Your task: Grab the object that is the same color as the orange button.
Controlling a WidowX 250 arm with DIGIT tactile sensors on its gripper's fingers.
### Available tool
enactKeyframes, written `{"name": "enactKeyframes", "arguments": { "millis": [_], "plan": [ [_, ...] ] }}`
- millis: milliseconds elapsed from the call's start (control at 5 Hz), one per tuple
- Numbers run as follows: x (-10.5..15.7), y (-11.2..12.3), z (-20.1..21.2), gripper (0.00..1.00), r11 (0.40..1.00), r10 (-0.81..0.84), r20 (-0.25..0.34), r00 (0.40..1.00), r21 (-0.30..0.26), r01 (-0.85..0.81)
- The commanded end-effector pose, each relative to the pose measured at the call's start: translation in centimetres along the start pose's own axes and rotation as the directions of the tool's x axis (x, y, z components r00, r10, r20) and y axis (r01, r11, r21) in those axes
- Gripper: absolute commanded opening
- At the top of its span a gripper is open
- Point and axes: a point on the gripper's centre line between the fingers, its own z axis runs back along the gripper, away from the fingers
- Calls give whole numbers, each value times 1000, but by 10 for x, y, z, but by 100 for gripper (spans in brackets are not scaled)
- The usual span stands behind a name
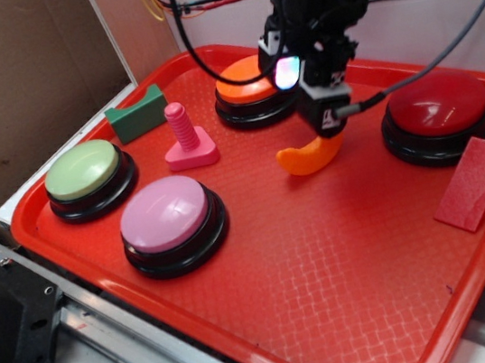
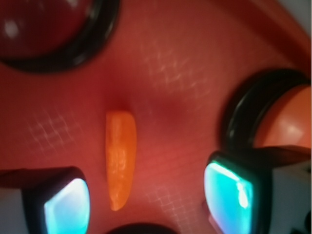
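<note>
Red textured plastic forms the large tray (image 1: 353, 311) that carries everything. Toward its far edge sits the round orange domed push button on a black base (image 1: 246, 80), partly covered by the black robot gripper (image 1: 318, 124); a red domed button (image 1: 438, 107) is set near the far right corner, a pink domed button (image 1: 167, 215) near the front left edge, and a pale green domed button (image 1: 84, 170) at the left edge. A red wedge (image 1: 473, 183) lies by the right edge, a dark green block (image 1: 136, 115) and a pink bolt-shaped piece (image 1: 187, 139) toward the far left.

The small smooth orange plastic crescent (image 1: 310, 157) rests on the tray between the orange and red buttons, directly under the gripper. In the wrist view the crescent (image 2: 120, 158) is seen lying free between two glowing fingertip pads (image 2: 67, 207), which stand wide apart and grip nothing.

The approach step is judged to be in hand. A further descent, then a closing across the crescent's narrow width, is what the next move calls for.

No brand, label or readable writing can be made out.
</note>
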Motion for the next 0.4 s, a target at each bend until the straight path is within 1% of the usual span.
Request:
{"name": "enactKeyframes", "arguments": {
  "millis": [0, 200],
  "plan": [
    [-7, -3, -7, 100, 1000, -13, 24, 1000, -12, 13],
    [-9, -4, -21, 100, 1000, -4, -10, 1000, -23, 3]
  ]
}}
